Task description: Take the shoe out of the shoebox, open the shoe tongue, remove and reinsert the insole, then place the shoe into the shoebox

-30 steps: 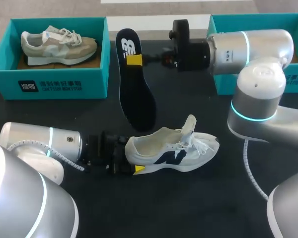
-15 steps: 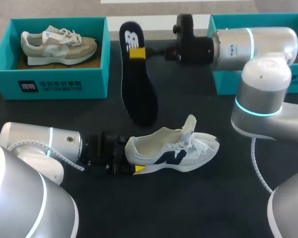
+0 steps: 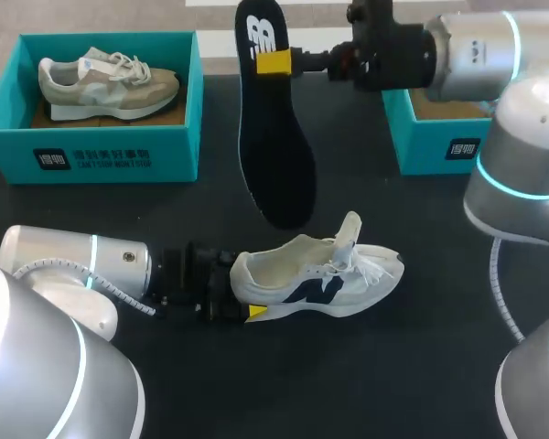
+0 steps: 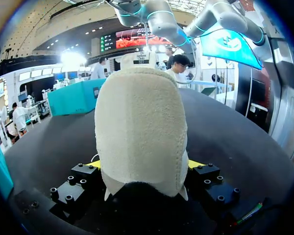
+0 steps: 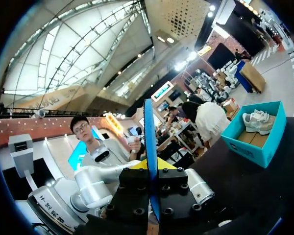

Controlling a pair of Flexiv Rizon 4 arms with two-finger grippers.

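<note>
Insole (image 3: 274, 137) is pinched near its upper end by the right end effector (image 3: 276, 62) and hung above the white shoe (image 3: 316, 274), lower tip near the collar, not touching. The shoe's heel is clamped by the left end effector (image 4: 143, 165). Bare tabletop (image 3: 412, 366) is seen along the shoe's sole edge.

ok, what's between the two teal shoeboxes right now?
The head view shows the dark insole, gripped by the right gripper, between the left shoebox and the right shoebox. The rest of that stretch is bare black table.
</note>
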